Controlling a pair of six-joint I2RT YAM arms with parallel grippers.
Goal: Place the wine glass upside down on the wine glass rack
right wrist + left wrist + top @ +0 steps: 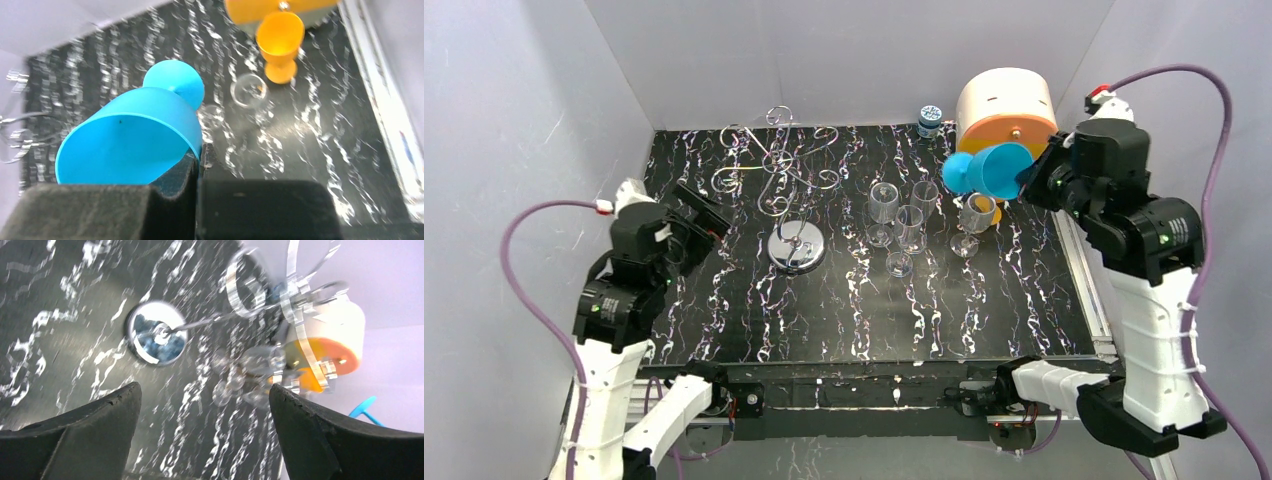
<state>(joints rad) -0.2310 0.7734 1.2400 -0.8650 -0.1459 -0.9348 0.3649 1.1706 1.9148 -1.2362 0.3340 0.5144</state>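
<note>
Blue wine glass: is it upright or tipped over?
Tipped: the blue wine glass lies sideways in midair, rim pinched by the shut jaws of the right gripper.

Left arm (614,310) on my end is folded low at the left side, left gripper (705,212) spread wide and pointing inward. Right arm (1159,260) is reared up high, wrist turned in, right gripper (1031,176) pinched tight on the rim of the blue wine glass (992,170).

Rack (796,248) 1; blue glass (994,170) 1; orange glass (280,35) 1; clear glasses (909,228) 4 (perhaps).
</note>
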